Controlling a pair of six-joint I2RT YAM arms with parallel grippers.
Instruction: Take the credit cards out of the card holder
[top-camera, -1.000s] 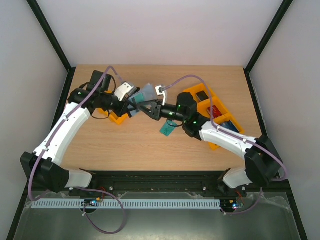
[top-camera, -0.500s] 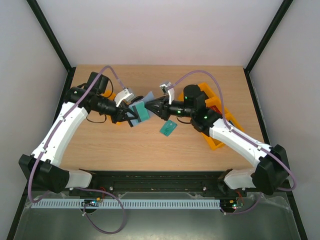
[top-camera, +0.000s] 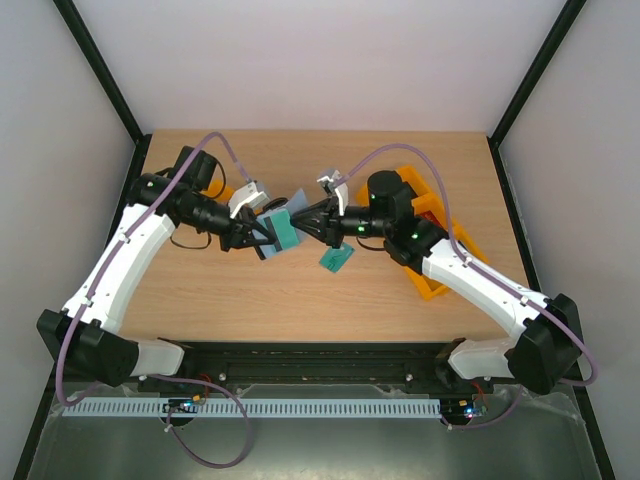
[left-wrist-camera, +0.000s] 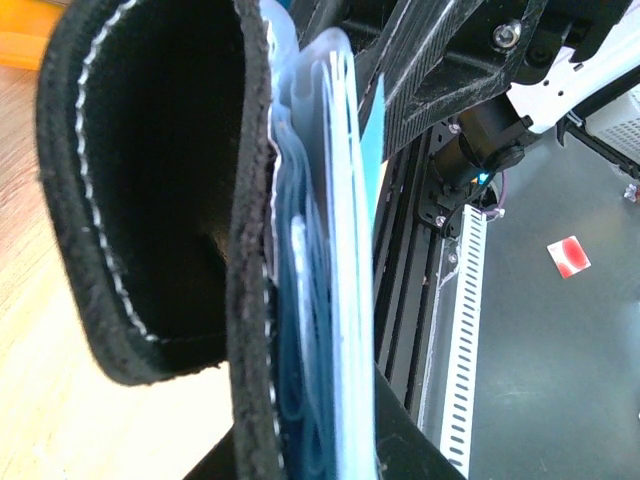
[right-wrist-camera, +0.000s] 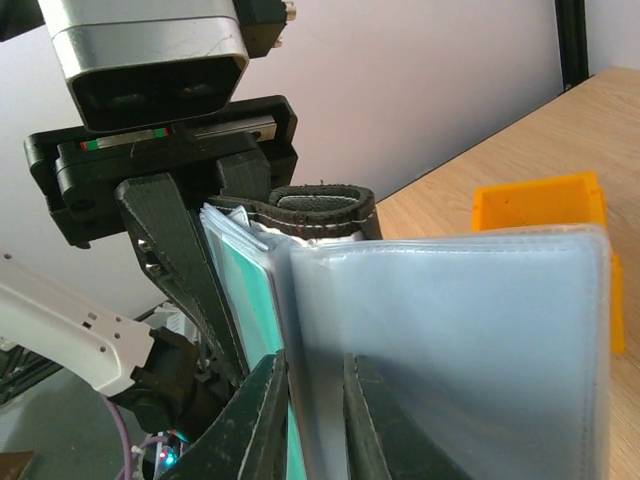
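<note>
Card holder (top-camera: 277, 232) held in the left gripper over the middle of the table (top-camera: 300, 305).
The left gripper (top-camera: 257, 236) is clamped on its black cover. The right gripper (top-camera: 301, 222) has its fingers (right-wrist-camera: 262, 425) slightly apart at a clear sleeve, with a teal credit card (right-wrist-camera: 255, 320) showing in the sleeve just beside. A second credit card (top-camera: 336, 259) lies flat on the table close by, near an orange tray (top-camera: 430, 288).

This looks like a robotics lab: white panels (top-camera: 320, 60) in a black frame (top-camera: 102, 70) box in a wooden table (top-camera: 250, 290), with a left arm (top-camera: 130, 260) and a right arm (top-camera: 470, 285) bolted along its near edge.
</note>
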